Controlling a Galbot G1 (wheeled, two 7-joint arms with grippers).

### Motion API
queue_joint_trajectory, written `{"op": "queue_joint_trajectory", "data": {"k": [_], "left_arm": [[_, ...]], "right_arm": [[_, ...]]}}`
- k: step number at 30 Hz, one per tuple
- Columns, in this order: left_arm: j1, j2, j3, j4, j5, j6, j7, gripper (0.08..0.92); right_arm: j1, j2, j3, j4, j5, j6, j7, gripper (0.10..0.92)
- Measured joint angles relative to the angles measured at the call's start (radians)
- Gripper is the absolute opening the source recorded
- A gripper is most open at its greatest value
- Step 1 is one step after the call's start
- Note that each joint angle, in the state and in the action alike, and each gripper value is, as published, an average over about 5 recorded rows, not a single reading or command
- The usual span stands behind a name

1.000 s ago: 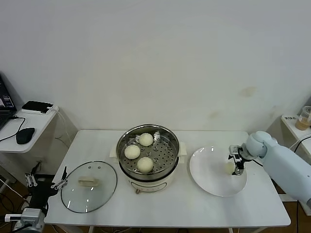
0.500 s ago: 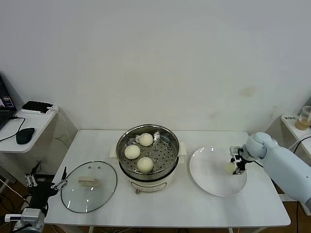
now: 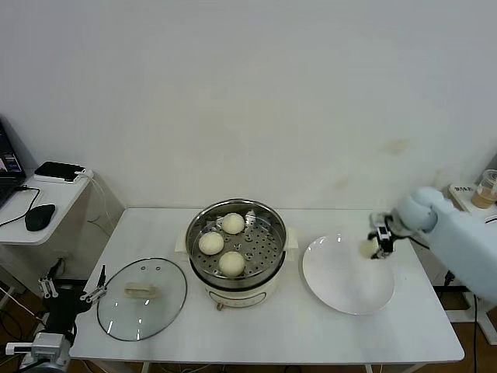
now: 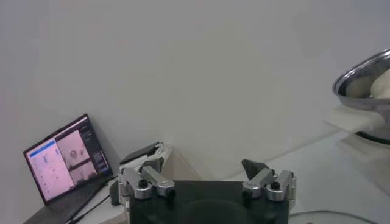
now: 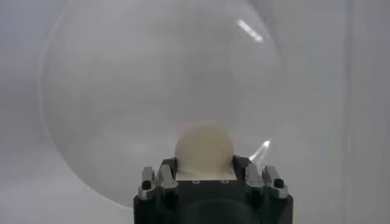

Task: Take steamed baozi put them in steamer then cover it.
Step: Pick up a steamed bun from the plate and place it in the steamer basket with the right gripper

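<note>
Three steamed baozi (image 3: 211, 242) lie on the perforated tray of the steel steamer (image 3: 276, 227) at the table's middle. A fourth cream-white baozi (image 3: 367, 248) hangs above the far right rim of the white plate (image 3: 342, 286), and my right gripper (image 3: 377, 246) is shut on it. The right wrist view shows this bun (image 5: 204, 146) pinched between the fingers of the right gripper (image 5: 205, 165), with the plate (image 5: 122, 109) below. The glass cover (image 3: 167, 281) lies flat on the table left of the steamer. Off the table's front left corner, my left gripper (image 3: 75, 289) is parked and open.
A side desk (image 3: 46, 203) with a mouse and a dark box stands at the left. The left wrist view shows a lit laptop (image 4: 64, 157) and the steamer's rim (image 4: 365, 72). A cup (image 3: 488, 189) stands on a shelf at the far right.
My right gripper has shut on the baozi and raised it off the plate, drifting toward the plate's far rim. The left arm has stayed put.
</note>
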Motion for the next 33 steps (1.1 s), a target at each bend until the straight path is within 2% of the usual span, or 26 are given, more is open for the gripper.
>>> {"op": "queue_joint_trajectory", "data": {"k": [7,16,25,33], "left_arm": [[-0.006,-0.005,0.009,-0.011,0.0,0.004,-0.001,0.823],[-0.013,-0.007,0.018,-0.013,0.002,0.006,-0.002,0.823],[-0.02,-0.01,0.006,-0.007,-0.011,0.007,-0.001,0.823],[-0.023,-0.013,-0.011,0.003,-0.028,0.004,-0.001,0.823]], "right_arm": [[0.23,0.027,-0.16,0.095,0.146,-0.07,0.025,0.589],[0.455,0.147,-0.345,0.172,0.363,-0.192,0.103,0.594],[0.503,0.305,-0.458,0.174,0.569,-0.318,0.222,0.598],[0.48,0.397,-0.533,0.135,0.63,-0.375,0.289,0.601]]}}
